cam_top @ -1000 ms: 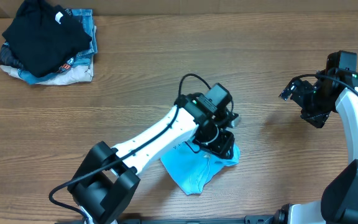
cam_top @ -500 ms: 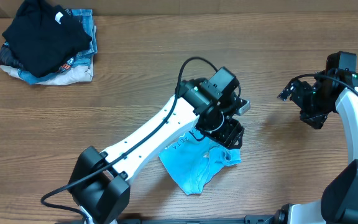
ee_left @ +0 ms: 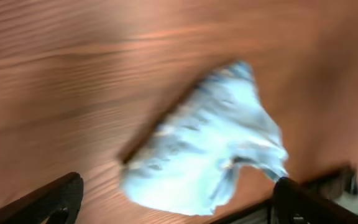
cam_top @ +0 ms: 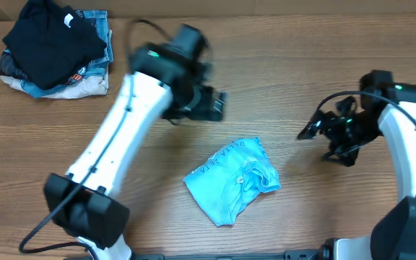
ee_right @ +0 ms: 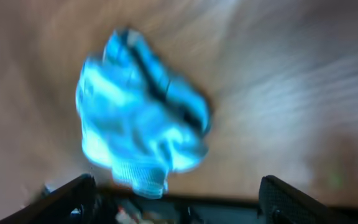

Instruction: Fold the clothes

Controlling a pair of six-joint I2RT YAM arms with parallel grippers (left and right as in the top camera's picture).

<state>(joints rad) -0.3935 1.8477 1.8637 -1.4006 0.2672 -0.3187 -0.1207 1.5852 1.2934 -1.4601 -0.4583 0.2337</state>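
Observation:
The clothes, a light sky-blue T-shirt (cam_top: 231, 180), lie crumpled in a loose heap on the wooden table, with dark lettering showing along the upper left edge. My left gripper (cam_top: 211, 105) hovers open up and to the left of the shirt, blurred by motion and holding nothing. Its wrist view shows the shirt (ee_left: 210, 143) below and ahead of the wide-apart fingertips (ee_left: 55, 199). To the right of the shirt, my right gripper (cam_top: 310, 130) is open and apart from it. In the right wrist view the shirt (ee_right: 142, 118) lies ahead of the empty gripper (ee_right: 179, 199).
A pile of other clothes sits at the far left corner: a black garment (cam_top: 49, 40) on top of blue denim (cam_top: 101, 29) and pale fabric (cam_top: 85, 87). The table's far edge (cam_top: 280, 14) runs along the top.
My left gripper has opened, let go of the shirt and swung up and to the left, away from it. The right gripper has moved left toward the shirt.

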